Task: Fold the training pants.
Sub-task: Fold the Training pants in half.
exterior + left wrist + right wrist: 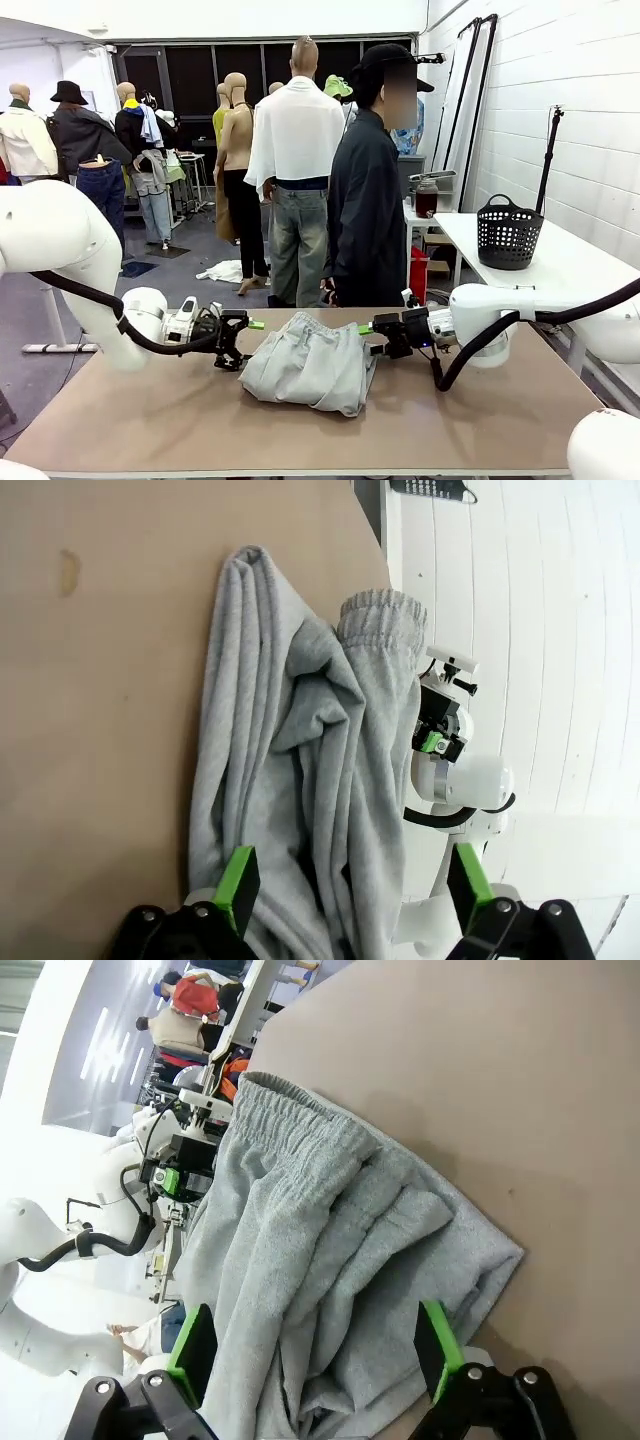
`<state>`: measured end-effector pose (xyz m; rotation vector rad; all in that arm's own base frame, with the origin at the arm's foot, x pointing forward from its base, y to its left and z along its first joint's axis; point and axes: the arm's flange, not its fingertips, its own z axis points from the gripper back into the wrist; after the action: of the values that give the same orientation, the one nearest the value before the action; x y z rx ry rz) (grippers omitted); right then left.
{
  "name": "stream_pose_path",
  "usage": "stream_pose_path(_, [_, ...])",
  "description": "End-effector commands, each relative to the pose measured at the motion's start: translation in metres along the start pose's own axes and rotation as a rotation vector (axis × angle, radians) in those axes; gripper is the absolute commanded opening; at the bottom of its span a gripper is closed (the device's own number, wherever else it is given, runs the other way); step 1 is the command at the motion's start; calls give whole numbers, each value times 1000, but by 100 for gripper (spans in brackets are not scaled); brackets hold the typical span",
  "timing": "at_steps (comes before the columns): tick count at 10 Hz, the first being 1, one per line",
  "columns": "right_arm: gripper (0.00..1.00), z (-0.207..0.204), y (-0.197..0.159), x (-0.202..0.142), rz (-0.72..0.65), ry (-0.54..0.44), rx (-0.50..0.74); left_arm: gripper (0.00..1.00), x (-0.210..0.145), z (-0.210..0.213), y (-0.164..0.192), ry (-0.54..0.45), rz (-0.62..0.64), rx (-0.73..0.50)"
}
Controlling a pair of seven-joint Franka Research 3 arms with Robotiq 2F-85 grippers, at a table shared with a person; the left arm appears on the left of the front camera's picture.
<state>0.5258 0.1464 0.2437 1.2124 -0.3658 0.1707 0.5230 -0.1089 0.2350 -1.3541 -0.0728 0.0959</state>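
The training pants (310,365) lie as a light grey, loosely folded bundle in the middle of the brown table (140,420). My left gripper (246,340) hovers at the bundle's left edge and my right gripper (374,338) at its right edge, facing each other. In the left wrist view the pants (290,750) stretch away between the spread green-padded fingers (240,885), gathered waistband at the far end; the gripper (355,880) is open. In the right wrist view the pants (330,1240) lie under the open gripper (312,1348), waistband at the top.
A person (365,200) in a dark jacket stands at the table's far edge. A black mesh basket (508,235) sits on a white table at the back right. Bare tabletop lies in front of and beside the bundle.
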Motion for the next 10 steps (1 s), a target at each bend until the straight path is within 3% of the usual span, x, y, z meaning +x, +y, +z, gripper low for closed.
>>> stream_pose_path(1, [100, 5, 9, -5, -9, -6, -19, 100, -13, 5, -2, -45, -23, -11])
stream_pose_path(3, [100, 3, 0, -1, 0, -3, -1, 95, -15, 0, -10, -75, -41, 38])
stream_pose_path(4, [100, 3, 0, -1, 0, -3, -1, 95, -9, 7, 1, -23, -4, -7])
stream_pose_path(10, [100, 3, 0, -1, 0, -3, -1, 95, -9, 7, 1, -23, -4, -7])
